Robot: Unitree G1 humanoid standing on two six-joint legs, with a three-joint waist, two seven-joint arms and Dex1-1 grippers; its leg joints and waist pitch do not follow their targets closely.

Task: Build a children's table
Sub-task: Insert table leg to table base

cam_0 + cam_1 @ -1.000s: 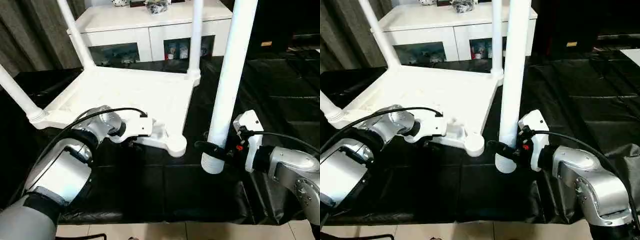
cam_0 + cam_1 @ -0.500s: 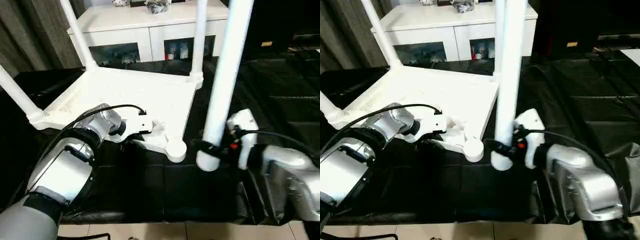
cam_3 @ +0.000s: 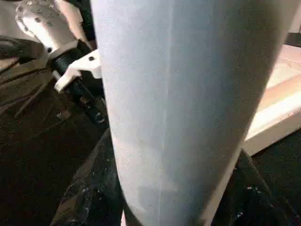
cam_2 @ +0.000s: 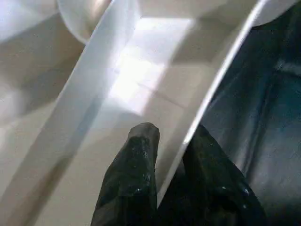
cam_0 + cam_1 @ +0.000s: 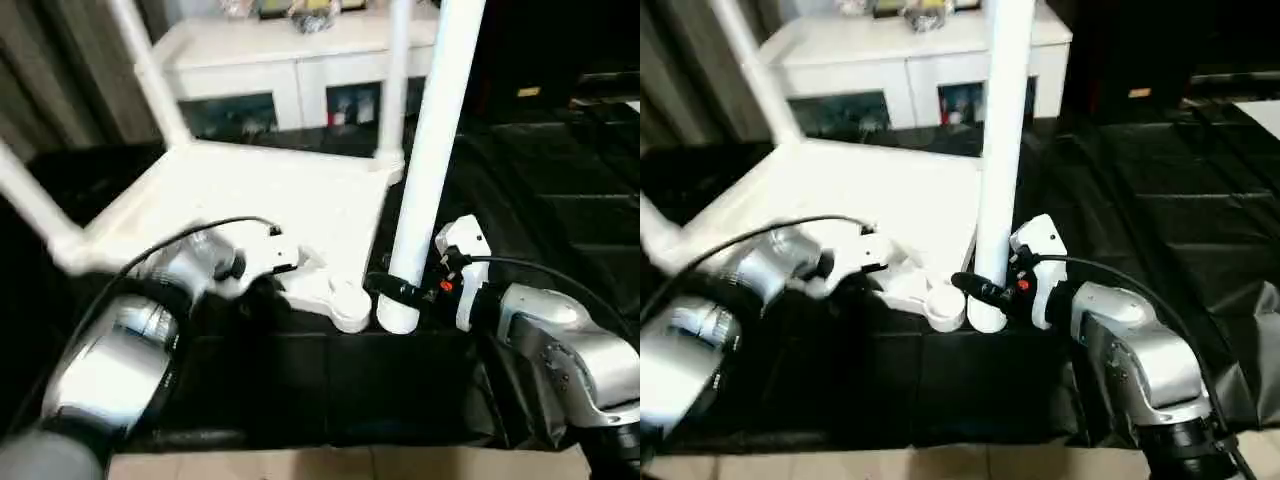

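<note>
three legs already stand up from the upturned tabletop (image 5: 260,190) in the left eye view: one at its far left corner (image 5: 150,75), one at the far right corner (image 5: 397,80), one at the near left corner (image 5: 35,205). the tabletop lies on the black sheet (image 5: 560,200), with a white cabinet (image 5: 300,60) behind it. the fourth leg (image 5: 430,160) is upright, its lower end just beside the empty near right socket (image 5: 349,305), not yet over it. the right gripper (image 5: 400,292) is clamped round that leg near its bottom.

the right eye view tells the same: leg end and socket (image 5: 944,309) side by side, nearly touching.

in the left wrist view, the left gripper (image 4: 169,174) has its two black fingers either side of the tabletop's thin edge wall (image 4: 221,89), close against it, pinching or about to.

in the right wrist view the leg (image 3: 183,94) sits between the right fingers (image 3: 89,188), held firm.

judging by this, what is left is to lift the leg's end over the socket and press it in.
</note>
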